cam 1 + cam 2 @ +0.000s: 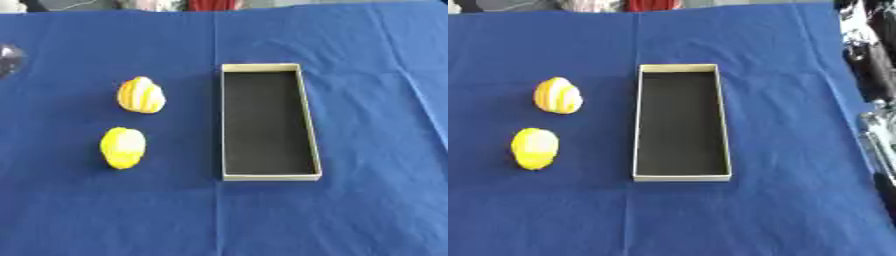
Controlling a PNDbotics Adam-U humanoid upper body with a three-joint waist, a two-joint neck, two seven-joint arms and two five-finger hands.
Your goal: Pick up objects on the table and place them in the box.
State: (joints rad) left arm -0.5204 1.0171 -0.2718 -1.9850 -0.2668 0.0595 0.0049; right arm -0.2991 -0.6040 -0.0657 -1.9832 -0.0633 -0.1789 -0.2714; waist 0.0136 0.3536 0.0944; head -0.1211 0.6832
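Observation:
An open rectangular box [305, 120] with a cream rim and a dark, empty inside lies lengthwise in the middle of the blue cloth. To its left lie two egg-shaped objects. The farther one is yellow with white stripes [141, 95]. The nearer one is plain yellow with a pale patch [122, 147]. Neither touches the box or the other. Black and silver parts of my right arm [870, 60] run down the right edge of the right eye view, well away from the box. I cannot make out how that hand stands. The tip of my left hand shows at the left edge of the left eye view.
A blue cloth [350, 210] covers the whole table, with creases running front to back. People's clothing shows along the far edge.

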